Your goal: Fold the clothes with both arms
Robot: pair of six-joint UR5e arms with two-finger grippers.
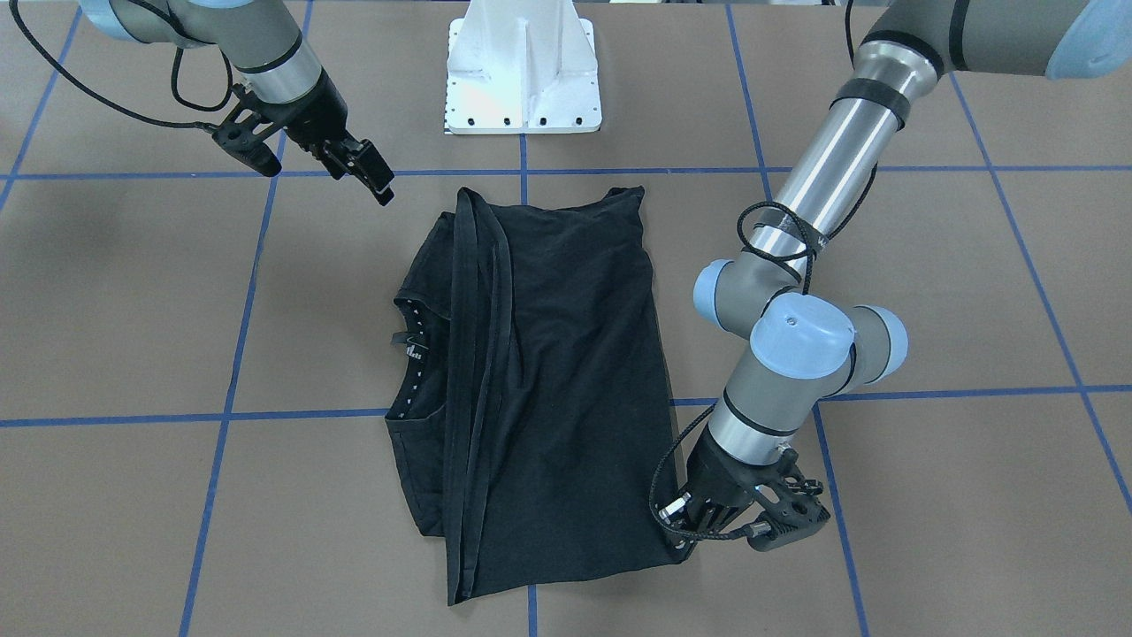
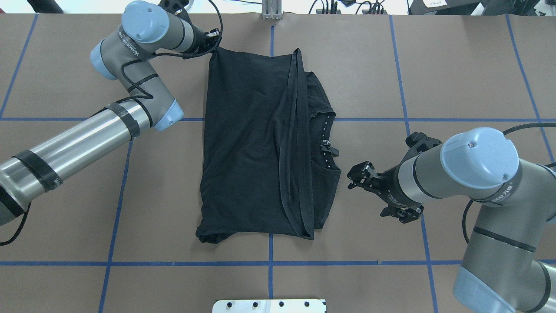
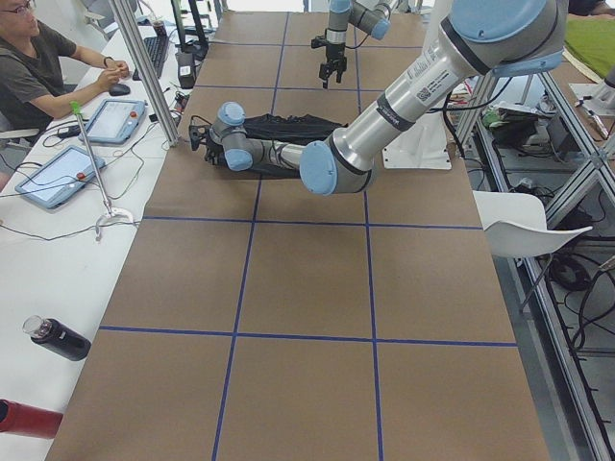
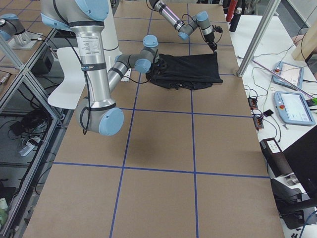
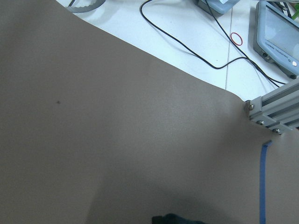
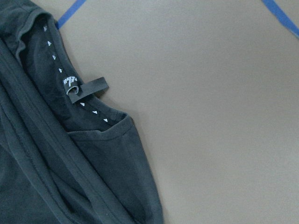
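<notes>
Clamping left fingers (image 2: 211,40) hold one corner of the black T-shirt (image 2: 247,143).

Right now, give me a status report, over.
Left end effector at far corner of T-shirt, grip closed. Right end effector open, near collar. T-shirt part-folded, nothing blocking.

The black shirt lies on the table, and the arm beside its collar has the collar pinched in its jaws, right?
Not quite. The overhead view shows the right arm with its jaws open, beside the collar but apart from it. The shirt does lie on the table.
</notes>
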